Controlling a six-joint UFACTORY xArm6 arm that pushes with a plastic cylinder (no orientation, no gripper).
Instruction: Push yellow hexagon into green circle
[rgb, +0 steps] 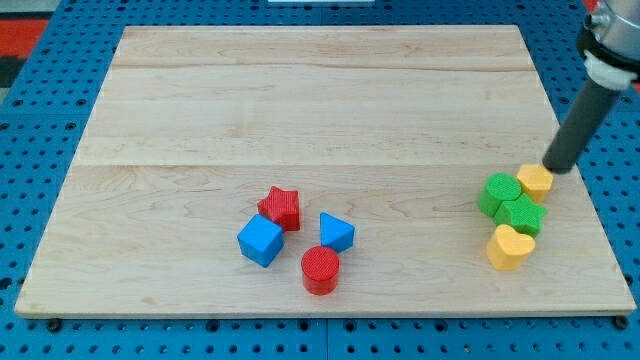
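Observation:
The yellow hexagon (536, 181) lies at the view's right, touching the right side of the green circle (499, 192). My tip (554, 166) is just above and right of the yellow hexagon, against or very close to its upper right edge. A green star (522, 214) sits just below the hexagon and circle, touching them. A yellow heart (509, 247) lies below the green star.
A red star (280, 207), a blue cube (261, 241), a blue triangle (336, 232) and a red cylinder (320, 269) cluster at the view's bottom centre. The wooden board (300, 110) ends close to the right of the yellow and green blocks.

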